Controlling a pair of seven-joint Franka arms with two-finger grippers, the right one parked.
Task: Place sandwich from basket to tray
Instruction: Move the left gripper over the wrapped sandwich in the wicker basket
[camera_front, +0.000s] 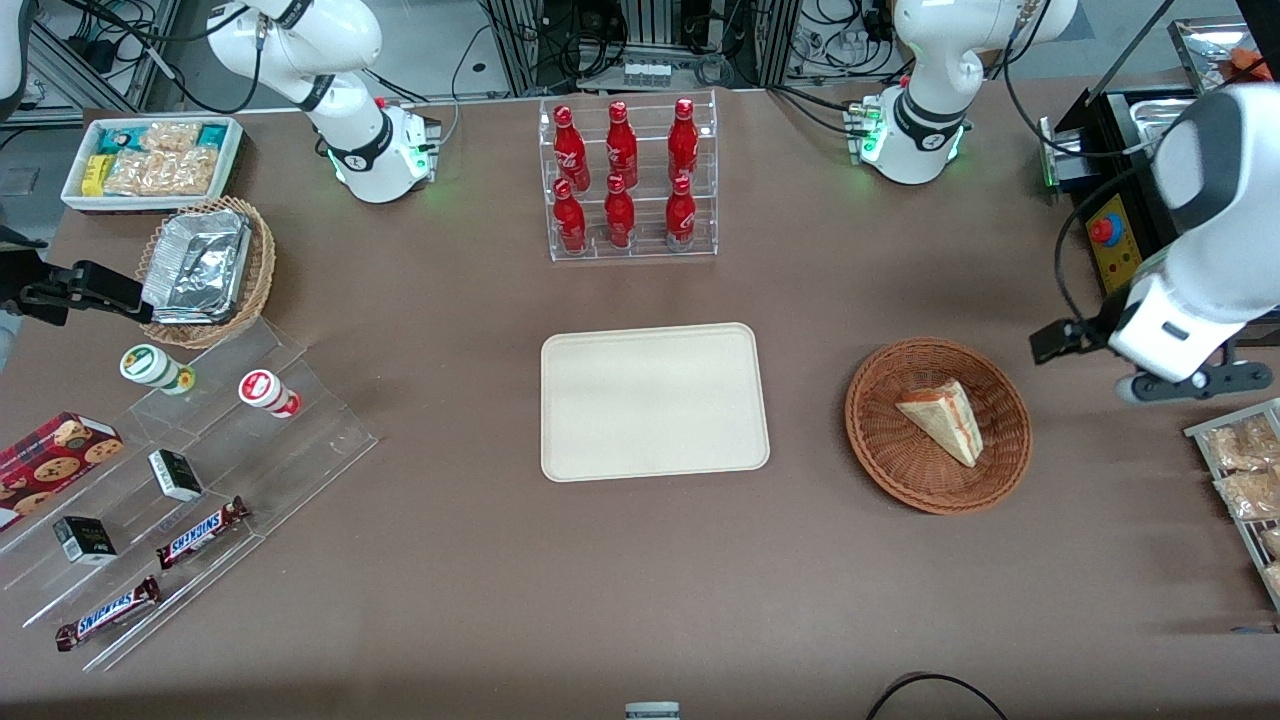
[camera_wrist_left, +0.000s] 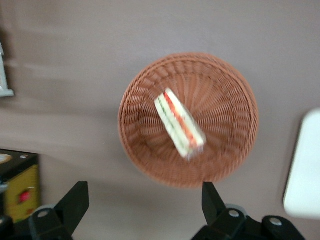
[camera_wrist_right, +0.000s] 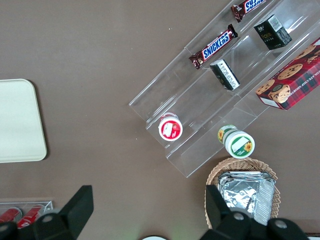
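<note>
The sandwich, a white bread wedge with red, orange and green layers, lies in the round reddish-brown wicker basket. The cream tray lies flat beside the basket, toward the parked arm's end, with nothing on it. My gripper hangs high over the table beside the basket, toward the working arm's end. In the left wrist view the gripper is open, its black fingers spread wide over bare table just off the basket. There the sandwich lies mid-basket and a tray corner shows.
A clear rack of red bottles stands farther from the camera than the tray. A box with a red button and a rack of snack packets flank my arm. Acrylic steps with snacks and a foil-filled basket lie toward the parked arm's end.
</note>
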